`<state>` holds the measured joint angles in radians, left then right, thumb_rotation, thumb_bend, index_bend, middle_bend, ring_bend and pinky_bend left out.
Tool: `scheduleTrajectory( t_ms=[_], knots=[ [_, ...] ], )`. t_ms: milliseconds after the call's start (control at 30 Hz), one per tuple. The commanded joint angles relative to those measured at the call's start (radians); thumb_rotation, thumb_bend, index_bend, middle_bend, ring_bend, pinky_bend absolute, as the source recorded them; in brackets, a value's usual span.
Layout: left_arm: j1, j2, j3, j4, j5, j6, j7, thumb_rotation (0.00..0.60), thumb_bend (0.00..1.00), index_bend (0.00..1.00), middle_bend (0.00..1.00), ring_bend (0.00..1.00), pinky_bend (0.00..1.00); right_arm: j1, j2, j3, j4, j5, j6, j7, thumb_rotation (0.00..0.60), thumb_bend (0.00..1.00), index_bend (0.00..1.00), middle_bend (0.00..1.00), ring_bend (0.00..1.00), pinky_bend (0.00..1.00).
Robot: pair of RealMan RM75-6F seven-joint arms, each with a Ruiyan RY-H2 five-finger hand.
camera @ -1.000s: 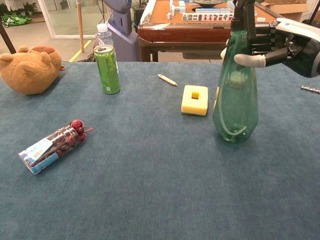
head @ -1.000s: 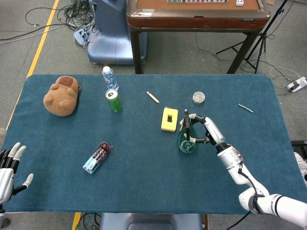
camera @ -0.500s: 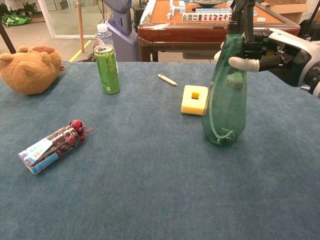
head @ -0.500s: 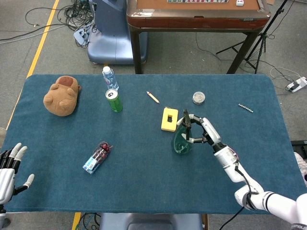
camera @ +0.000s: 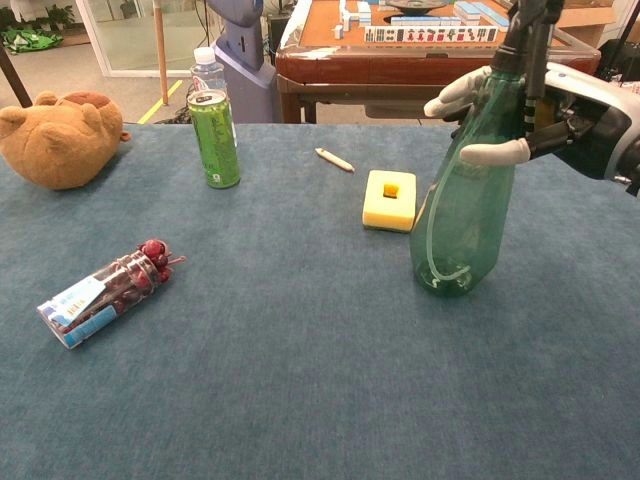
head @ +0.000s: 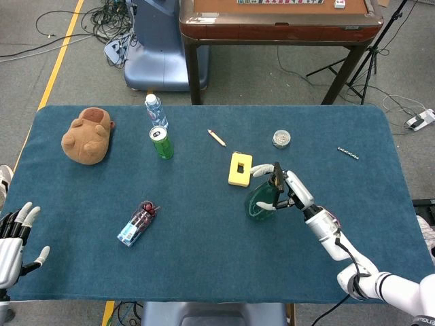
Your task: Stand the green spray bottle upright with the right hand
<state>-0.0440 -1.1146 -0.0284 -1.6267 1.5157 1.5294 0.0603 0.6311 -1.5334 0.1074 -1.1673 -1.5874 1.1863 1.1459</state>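
The green spray bottle [camera: 462, 205] stands on the blue table with its base down and its top leaning a little to the right. It shows from above as a green body [head: 260, 202] just right of the yellow block. My right hand [camera: 560, 115] grips the bottle near its black neck, fingers wrapped around the upper body. In the head view this right hand [head: 289, 191] sits at the bottle's right side. My left hand [head: 15, 238] hovers with spread fingers at the table's front left corner, holding nothing.
A yellow block [head: 239, 168] lies close to the bottle's left. A green can [camera: 214, 139], a water bottle [camera: 207, 68], a plush bear [camera: 58, 137], a pencil [camera: 334, 160], a tube of red items [camera: 101, 291], a small round tin [head: 281, 138] and a metal bit [head: 347, 153] lie around.
The bottle's base has stayed about where it was half a second ago while its top swung right. My right hand has shifted with the neck. The left hand is unchanged.
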Motion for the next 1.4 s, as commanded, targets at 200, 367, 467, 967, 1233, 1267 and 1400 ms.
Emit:
scheduleTrajectory(
  t_ms=[200, 367, 467, 967, 1233, 1267, 1400],
  knots=[
    [-0.001, 0.000, 0.000, -0.001, -0.001, -0.001, 0.002, 0.600, 0.33, 0.02, 0.00, 0.00, 0.00, -0.001, 0.024, -0.016, -0.017, -0.010, 0.003, -0.033, 0.600, 0.00, 0.26, 0.22, 0.14, 0.18],
    [-0.003, 0.000, -0.001, -0.002, 0.000, -0.003, 0.004, 0.600, 0.33, 0.02, 0.00, 0.00, 0.00, 0.000, 0.064, -0.031, -0.049, -0.023, 0.001, -0.081, 0.600, 0.00, 0.16, 0.16, 0.07, 0.12],
    [-0.004, 0.000, -0.003, -0.003, -0.001, -0.004, 0.005, 0.600, 0.33, 0.02, 0.00, 0.00, 0.00, -0.003, 0.089, -0.036, -0.075, -0.022, 0.000, -0.110, 0.600, 0.00, 0.13, 0.14, 0.06, 0.11],
    [-0.022, 0.001, -0.010, -0.011, 0.000, -0.019, 0.014, 0.600, 0.33, 0.02, 0.00, 0.00, 0.00, -0.078, 0.314, -0.064, -0.299, 0.058, -0.023, -0.556, 0.600, 0.04, 0.12, 0.19, 0.09, 0.11],
    [-0.034, 0.001, -0.014, -0.015, 0.001, -0.031, 0.021, 0.600, 0.33, 0.02, 0.00, 0.00, 0.00, -0.189, 0.408, -0.095, -0.424, 0.103, 0.069, -0.882, 0.600, 0.06, 0.15, 0.23, 0.10, 0.11],
    [-0.035, 0.001, -0.014, -0.015, 0.001, -0.032, 0.022, 0.600, 0.33, 0.02, 0.00, 0.00, 0.00, -0.203, 0.418, -0.101, -0.438, 0.107, 0.080, -0.909, 0.600, 0.06, 0.15, 0.23, 0.10, 0.11],
    [-0.042, -0.003, -0.016, -0.017, 0.000, -0.038, 0.025, 0.600, 0.33, 0.02, 0.00, 0.00, 0.00, -0.274, 0.444, -0.124, -0.491, 0.113, 0.147, -0.993, 0.600, 0.06, 0.15, 0.24, 0.10, 0.11]
  ],
)
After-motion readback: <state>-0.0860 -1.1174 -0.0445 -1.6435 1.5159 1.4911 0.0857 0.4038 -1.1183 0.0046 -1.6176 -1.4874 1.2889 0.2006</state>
